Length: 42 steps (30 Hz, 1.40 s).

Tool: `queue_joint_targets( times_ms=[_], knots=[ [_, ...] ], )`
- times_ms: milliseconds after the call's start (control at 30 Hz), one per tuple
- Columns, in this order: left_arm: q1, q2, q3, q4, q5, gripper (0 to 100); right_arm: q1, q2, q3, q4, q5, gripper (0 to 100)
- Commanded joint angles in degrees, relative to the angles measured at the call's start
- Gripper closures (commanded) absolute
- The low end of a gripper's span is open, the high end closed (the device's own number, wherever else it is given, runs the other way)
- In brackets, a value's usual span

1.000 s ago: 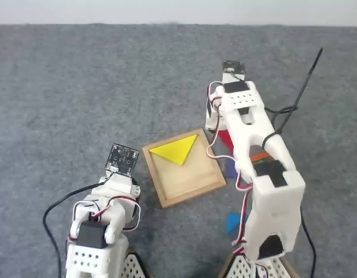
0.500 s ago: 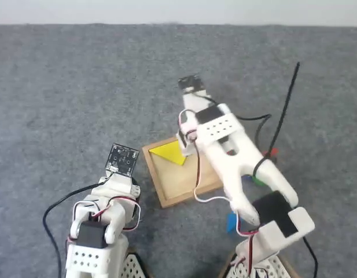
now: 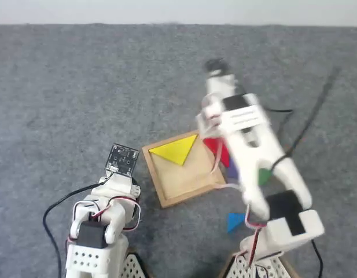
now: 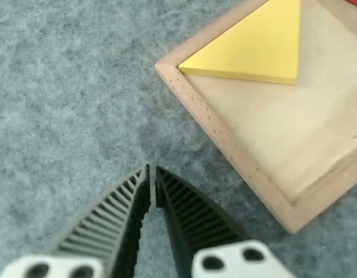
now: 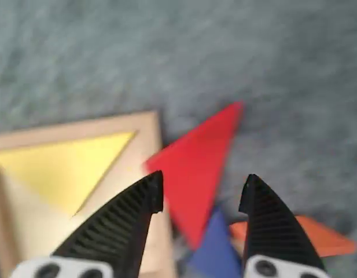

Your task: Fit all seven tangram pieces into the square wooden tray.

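Currently right gripper (image 5: 204, 183) hangs, jaws spread, over the red triangular piece (image 5: 195, 156) just beside the square wooden tray (image 3: 187, 196), right of centre in the high view; left gripper (image 4: 153, 172), jaws pressed together and empty, rests lower left. Judged step: fetching a second piece to join the yellow triangular piece (image 3: 175, 150) in the tray, so lower and close. Right wrist view reveals an orange piece (image 5: 326, 238) near the red one, covered from above by the right arm (image 3: 253, 145).

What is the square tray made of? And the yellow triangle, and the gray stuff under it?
The tray looks like pale bare wood: speckled grain shows on its rim. The yellow triangle is smooth and evenly coloured, probably painted wood, maybe plastic. The gray surface looks like fuzzy felt or short carpet.
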Motion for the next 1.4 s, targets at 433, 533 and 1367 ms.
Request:
queue_joint_targets(
  times_ms=[433, 533, 1367],
  knots=[
    [-0.35, -1.05, -0.57, 0.26, -0.09, 98, 6.99, 25.63, -21.54, 4.97, 4.31, 78.6],
    [-0.35, -1.05, -0.57, 0.26, -0.09, 98, 5.76, 25.71, -21.27, 5.41, 5.71, 78.6],
    [-0.35, -1.05, -0.57, 0.26, -0.09, 98, -6.02, 8.66, -4.31, 6.11, 3.43, 78.6]
  ],
)
